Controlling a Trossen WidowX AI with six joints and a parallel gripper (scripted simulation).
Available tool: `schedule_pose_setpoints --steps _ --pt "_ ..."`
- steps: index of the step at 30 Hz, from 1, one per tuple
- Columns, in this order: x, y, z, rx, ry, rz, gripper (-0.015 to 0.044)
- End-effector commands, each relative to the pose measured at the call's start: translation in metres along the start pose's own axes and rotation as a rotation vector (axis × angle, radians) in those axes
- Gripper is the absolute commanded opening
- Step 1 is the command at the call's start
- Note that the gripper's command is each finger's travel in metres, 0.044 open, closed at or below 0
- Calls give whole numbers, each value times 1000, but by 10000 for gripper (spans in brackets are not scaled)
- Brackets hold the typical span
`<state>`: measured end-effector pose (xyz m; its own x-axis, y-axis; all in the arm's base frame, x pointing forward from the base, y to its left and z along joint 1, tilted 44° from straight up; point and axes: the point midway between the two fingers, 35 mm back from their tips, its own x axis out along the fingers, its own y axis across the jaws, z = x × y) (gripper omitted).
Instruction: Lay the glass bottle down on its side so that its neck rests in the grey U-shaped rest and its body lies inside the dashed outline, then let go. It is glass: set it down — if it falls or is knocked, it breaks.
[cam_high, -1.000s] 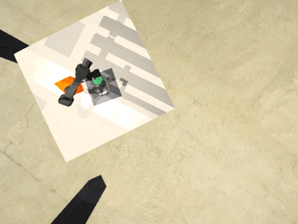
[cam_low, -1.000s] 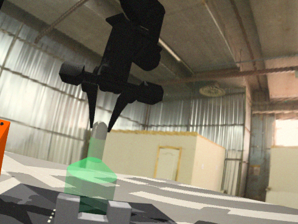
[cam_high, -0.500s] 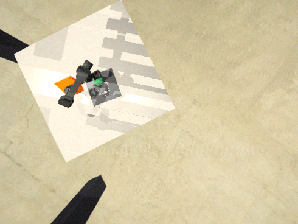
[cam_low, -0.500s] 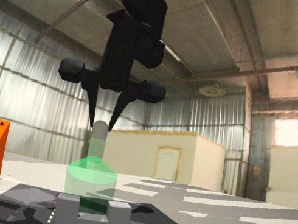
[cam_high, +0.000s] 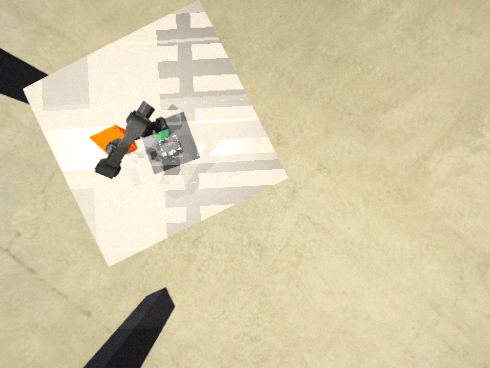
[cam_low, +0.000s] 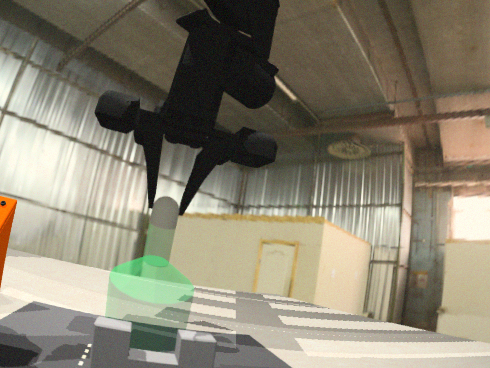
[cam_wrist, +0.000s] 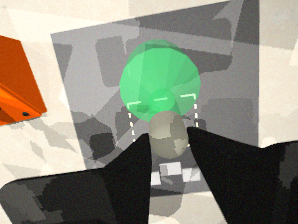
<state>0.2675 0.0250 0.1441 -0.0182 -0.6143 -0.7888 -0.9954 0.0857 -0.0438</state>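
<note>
Corrugated metal walls (cam_low: 300, 187) behind. I've got the gripper (cam_low: 166, 207) (cam_wrist: 168, 136) pinching the green bottle (cam_high: 162, 134) (cam_low: 150, 290) (cam_wrist: 160, 80) by its grey top, leaning slightly, neck uppermost.

Top view: mat (cam_high: 188, 154) on table (cam_high: 120, 210), right of base plate (cam_high: 102, 137), at left of frame; dashed outline (cam_high: 162, 154) (cam_wrist: 132, 131) on mat.

Corrugated metal walls (cam_low: 300, 185) enclose the hall under a dark ceiling (cam_low: 310, 60). A cream block (cam_low: 290, 260) has a yellow-framed door (cam_low: 276, 270); a bright window (cam_low: 470, 217) glows at the right.
</note>
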Motion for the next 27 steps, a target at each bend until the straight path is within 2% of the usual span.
schedule_pose_setpoints --steps 1,27 --pt "0 0 -10 1 5 -1 111" --pt "2 0 -32 -8 -24 1 111"
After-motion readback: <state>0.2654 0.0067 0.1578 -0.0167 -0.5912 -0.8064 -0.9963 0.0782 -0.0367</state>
